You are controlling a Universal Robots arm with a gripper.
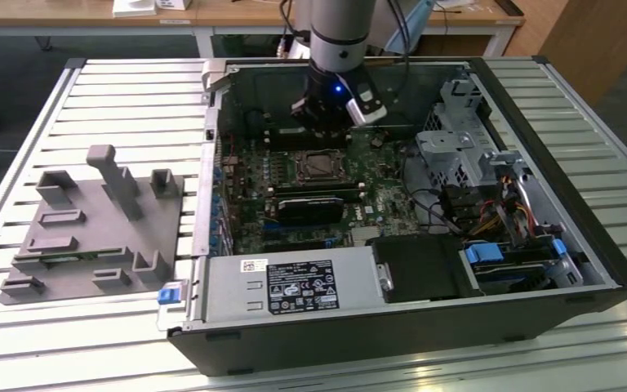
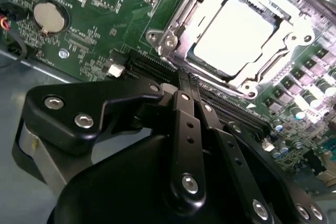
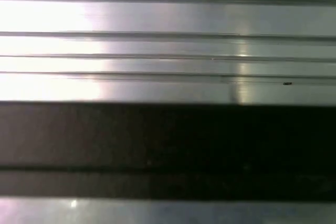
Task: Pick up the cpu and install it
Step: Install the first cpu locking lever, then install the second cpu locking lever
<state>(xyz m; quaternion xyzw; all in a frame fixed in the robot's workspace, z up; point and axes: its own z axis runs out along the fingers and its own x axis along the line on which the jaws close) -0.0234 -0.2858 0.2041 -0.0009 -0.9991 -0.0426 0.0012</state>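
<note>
- Slatted metal bench (image 1: 95,90) carries, at the exterior view's left, a grey plastic fixture (image 1: 95,224), a green memory module in its slots.
- Beside it lies the open computer case (image 1: 575,204); our end effector (image 2: 184,80) hangs over the motherboard (image 1: 291,204), fingers pressed together, holding nothing.
- We judge the cpu (image 2: 233,35) already seated in its socket.
- Labels aren't legible.
</note>
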